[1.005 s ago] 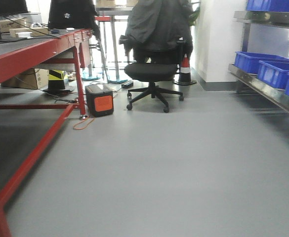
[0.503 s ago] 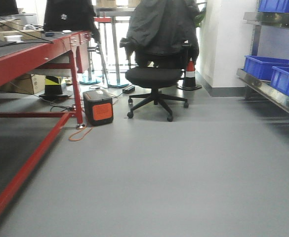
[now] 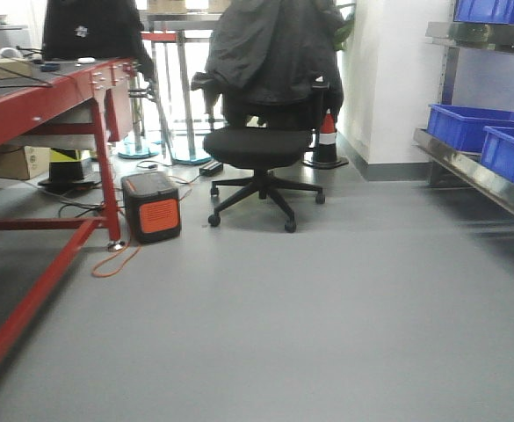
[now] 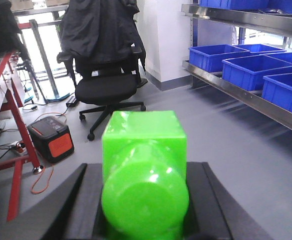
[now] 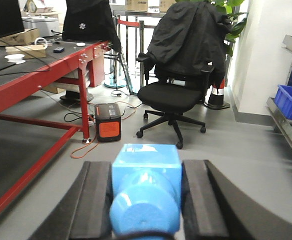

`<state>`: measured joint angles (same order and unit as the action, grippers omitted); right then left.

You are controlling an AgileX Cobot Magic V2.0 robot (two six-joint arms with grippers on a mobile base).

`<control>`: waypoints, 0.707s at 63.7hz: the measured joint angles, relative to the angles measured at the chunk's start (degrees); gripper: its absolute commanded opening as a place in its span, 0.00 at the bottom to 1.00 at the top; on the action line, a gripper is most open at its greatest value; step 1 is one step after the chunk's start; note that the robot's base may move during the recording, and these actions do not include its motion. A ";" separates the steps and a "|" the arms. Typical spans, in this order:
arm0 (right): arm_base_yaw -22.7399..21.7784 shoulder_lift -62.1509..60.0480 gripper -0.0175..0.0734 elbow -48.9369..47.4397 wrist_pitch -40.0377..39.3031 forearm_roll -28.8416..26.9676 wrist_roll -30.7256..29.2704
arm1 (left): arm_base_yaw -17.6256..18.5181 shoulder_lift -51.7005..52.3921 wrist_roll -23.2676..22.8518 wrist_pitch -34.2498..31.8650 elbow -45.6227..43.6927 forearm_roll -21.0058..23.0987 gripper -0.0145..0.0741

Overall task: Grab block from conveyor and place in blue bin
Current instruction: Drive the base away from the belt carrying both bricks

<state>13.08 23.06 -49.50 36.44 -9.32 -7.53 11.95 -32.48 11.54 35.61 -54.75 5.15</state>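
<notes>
**Already off the belt, the blue block sat clamped in your right gripper**

Clearly, your right gripper was closed on the blue block. Its black pads pressed against both sides of the block, and the round stud faced the wrist camera. You held the block in the air over grey floor, well apart from the conveyor, whose red frame and dark belt ran along the left of that view.

Your left gripper was clamped in the same way on a green block of the same shape. Its stud also pointed toward the lens, with a black pad touching it on either side.

Blue bins stood in a row on a steel shelf off to the right, well apart from both grippers, and more sat on a shelf above.

Your front view showed the conveyor at left and the bins at right. Between them was an office chair draped with a dark jacket. A black-and-orange box sat on the floor just beside a conveyor leg, with an orange cable looped near it. A striped cone stood behind the chair by the white wall.
</notes>
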 measured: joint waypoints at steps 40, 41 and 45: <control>0.00 -0.11 0.01 0.00 0.00 0.00 0.00 | 0.00 0.00 0.00 0.00 0.00 0.00 0.04; 0.00 -0.11 0.01 0.00 0.00 0.00 0.00 | 0.00 0.00 0.00 0.00 0.00 0.00 0.04; 0.00 -0.11 0.01 0.00 0.00 0.00 0.00 | 0.00 0.00 0.00 0.00 0.00 0.00 0.04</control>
<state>13.08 22.95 -49.50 36.44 -9.32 -7.53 11.95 -32.48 11.54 35.61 -54.75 5.15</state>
